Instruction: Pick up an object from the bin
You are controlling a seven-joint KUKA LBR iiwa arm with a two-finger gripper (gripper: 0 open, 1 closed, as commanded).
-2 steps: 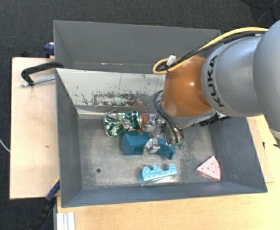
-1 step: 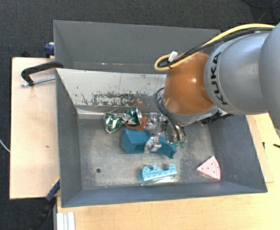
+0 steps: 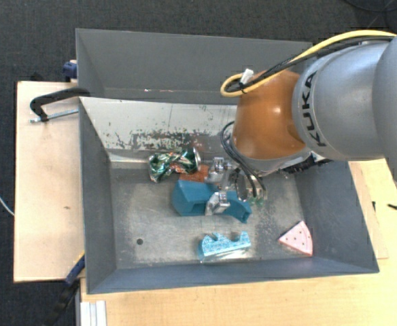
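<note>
**A:** In the camera view, where is the pincer (image 3: 219, 187)?

**B:** Low in the middle of the bin (image 3: 93, 202), under the arm's orange cover (image 3: 266, 124). It is right over a blue blocky thing (image 3: 188, 197) lying on the bin floor, and it looks to be touching it or very nearly.

**A:** How does that blue thing lie?

**B:** Its long axis runs left to right across the view and dips a little toward the right. The pincer crosses it right of the middle. The bigger teal part sticks out to the left and a darker blue end shows on the right, toward the arm.

**A:** Is the pincer released or clenched?

**B:** I cannot tell. The wrist and cables hang over it, so I would not say it is grasping anything.

**A:** What does the next move depend on?

**B:** My guess is closing across the short width of the blue thing, not along its length. The pincer is already above it, so no sideways reach seems needed.

**A:** What lies nearby?

**B:** A crumpled green-and-white wrapper (image 3: 173, 164) lies just beyond the blue thing, toward the far wall. A pale blue notched piece (image 3: 224, 244) lies near the front wall, and a pink wedge (image 3: 297, 238) sits well apart at the front right.
</note>
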